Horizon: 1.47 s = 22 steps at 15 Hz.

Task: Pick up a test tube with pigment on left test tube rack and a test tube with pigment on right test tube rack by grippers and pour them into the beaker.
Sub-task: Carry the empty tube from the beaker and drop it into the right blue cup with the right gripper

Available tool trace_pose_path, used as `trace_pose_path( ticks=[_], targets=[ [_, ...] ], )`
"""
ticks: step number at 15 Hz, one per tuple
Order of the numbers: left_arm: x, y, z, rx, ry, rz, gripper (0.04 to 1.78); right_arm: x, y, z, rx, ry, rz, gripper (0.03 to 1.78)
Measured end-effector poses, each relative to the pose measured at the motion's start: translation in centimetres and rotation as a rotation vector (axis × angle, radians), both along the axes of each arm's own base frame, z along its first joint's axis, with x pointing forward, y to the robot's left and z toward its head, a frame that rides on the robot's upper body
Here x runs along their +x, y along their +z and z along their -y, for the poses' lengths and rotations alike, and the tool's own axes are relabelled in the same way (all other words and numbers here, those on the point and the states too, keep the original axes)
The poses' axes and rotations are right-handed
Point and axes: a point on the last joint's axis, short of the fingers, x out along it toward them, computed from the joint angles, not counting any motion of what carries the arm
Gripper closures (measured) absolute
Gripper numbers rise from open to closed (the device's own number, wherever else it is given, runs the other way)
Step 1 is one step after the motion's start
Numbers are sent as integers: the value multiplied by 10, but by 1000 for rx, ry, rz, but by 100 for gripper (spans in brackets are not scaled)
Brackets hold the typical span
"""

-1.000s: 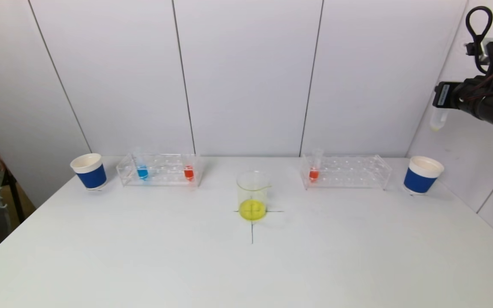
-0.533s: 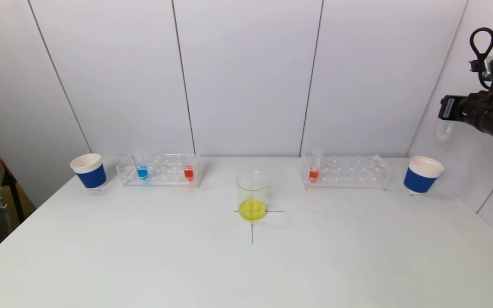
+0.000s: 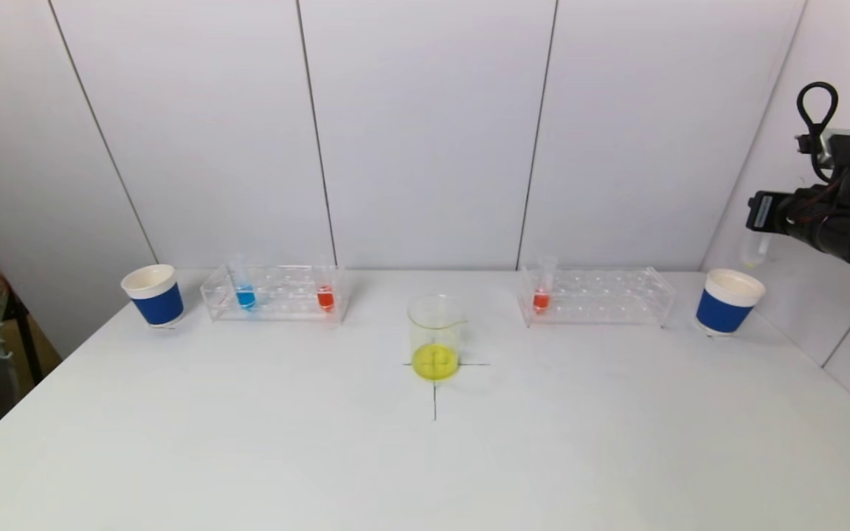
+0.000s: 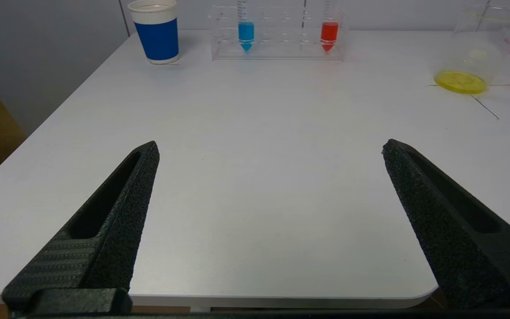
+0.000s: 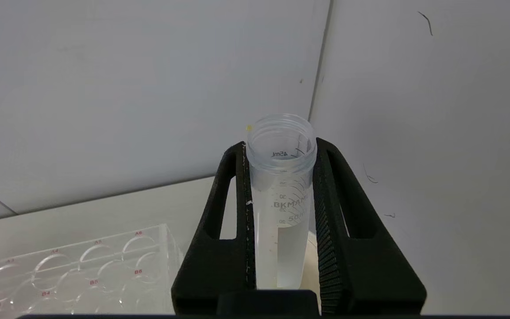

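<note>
Our right gripper (image 5: 281,212) clamps an emptied test tube (image 5: 281,199) high above the right blue cup (image 3: 729,301); our left gripper (image 4: 270,148) gapes wide over the counter (image 4: 259,177).

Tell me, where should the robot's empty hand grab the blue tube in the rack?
Probably the clear upper part of the blue tube, above the left rack, coming down from above: it stands upright, its lower part enclosed. The open left gripper is free.

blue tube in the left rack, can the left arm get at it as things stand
Probably yes. The left gripper is open and empty, well above the near table, with bare tabletop between it and the blue tube. The tube stands upright in the left rack, apart from the red tube.
</note>
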Motion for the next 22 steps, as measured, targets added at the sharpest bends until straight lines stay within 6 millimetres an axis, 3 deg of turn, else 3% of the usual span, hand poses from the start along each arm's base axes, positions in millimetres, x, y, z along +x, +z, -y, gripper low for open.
trace_pose_path(
  ticks=[10,22],
  targets=[
    [0,0,0,0,1,0,6,18,-45,13,7,-13,3,136],
    [0,0,0,0,0,0,6,18,-74,19,28,2,-17,136]
  ],
)
